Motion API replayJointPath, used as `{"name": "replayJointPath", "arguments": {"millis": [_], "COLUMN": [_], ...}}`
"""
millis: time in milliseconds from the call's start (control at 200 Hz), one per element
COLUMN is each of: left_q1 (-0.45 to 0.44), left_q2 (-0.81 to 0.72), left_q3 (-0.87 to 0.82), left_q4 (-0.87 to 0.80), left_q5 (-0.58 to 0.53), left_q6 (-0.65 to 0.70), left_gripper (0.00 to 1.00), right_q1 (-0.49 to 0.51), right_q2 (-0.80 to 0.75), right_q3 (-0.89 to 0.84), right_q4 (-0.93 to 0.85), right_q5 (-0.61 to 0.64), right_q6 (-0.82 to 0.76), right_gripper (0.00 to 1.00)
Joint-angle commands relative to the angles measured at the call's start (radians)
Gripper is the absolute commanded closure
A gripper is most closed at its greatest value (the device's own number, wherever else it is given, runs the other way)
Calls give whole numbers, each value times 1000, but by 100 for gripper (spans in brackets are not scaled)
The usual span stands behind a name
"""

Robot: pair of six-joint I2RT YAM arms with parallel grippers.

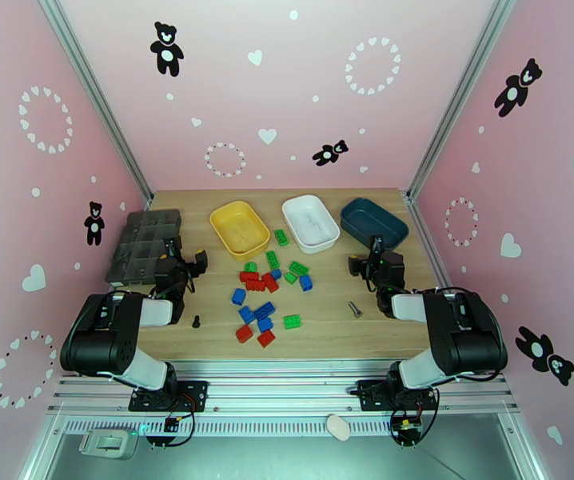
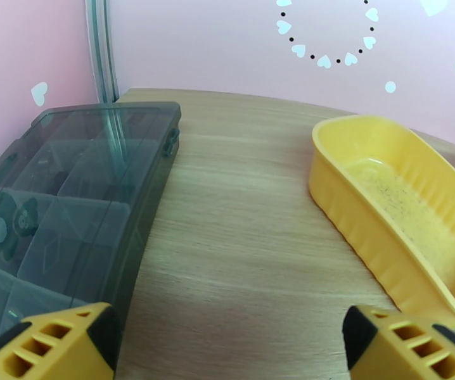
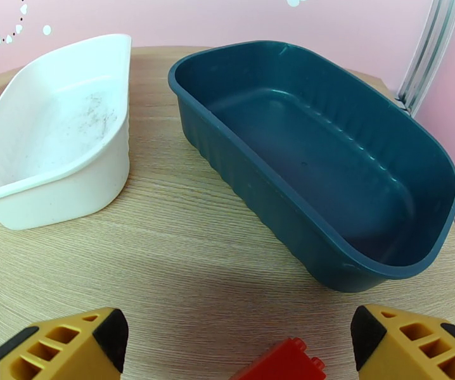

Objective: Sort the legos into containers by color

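Three shallow rounded plastic tubs are set in a row along the far part of the wooden table (image 1: 327,338): a yellow tub (image 1: 239,228) on the left, a white tub (image 1: 310,222) in the middle and a dark teal-blue tub (image 1: 374,222) on the right. The small red, blue and green studded plastic bricks (image 1: 267,294) are scattered on the table in a loose cluster in front of the yellow and white tubs, between the two arms.

A dark grey compartment organizer (image 1: 143,246) is placed at the left edge. A dark screw (image 1: 196,320) and a grey screw (image 1: 354,309) are seen on the wood on either side of the cluster.

The left claw (image 2: 227,340) is held between the organizer and the yellow tub, its fingers spread wide apart and nothing gripped. The right claw (image 3: 234,340) is pointed at the white and teal-blue tubs, likewise spread wide and gripping nothing. A red brick (image 3: 278,362) is seen low between its fingers; whether it is touched cannot be told.
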Motion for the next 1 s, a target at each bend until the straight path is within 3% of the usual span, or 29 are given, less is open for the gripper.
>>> {"name": "replayJointPath", "arguments": {"millis": [0,115,330,465,561,691,836,906,996], "left_q1": [9,8,-21,-34,-37,-41,-49,-48,-52], "left_q2": [-20,-24,-197,-351,-414,-469,-652,-738,-794], "left_q3": [16,23,158,246,360,488,384,345,344], "left_q4": [-10,-11,-394,-578,-808,-1043,-1089,-1114,-1210], "left_q5": [19,18,-64,-113,-134,1,90,178,254], "left_q6": [11,11,15,-170,-357,-432,-565,-597,-621], "left_gripper": [2,2,2,2,2,2,2,2,1], "right_q1": [-6,-5,-2,8,30,31,22,-20,-27], "right_q2": [-2,-8,-105,-183,-275,-442,-491,-484,-460], "right_q3": [21,16,24,35,34,104,247,287,346], "right_q4": [-9,-4,-86,-166,-203,-423,-787,-852,-907], "right_q5": [-6,-5,61,111,155,187,375,255,118], "right_q6": [0,-1,18,24,49,201,478,501,469], "right_gripper": [1,1,1,1,1,1,1,1,12]}}
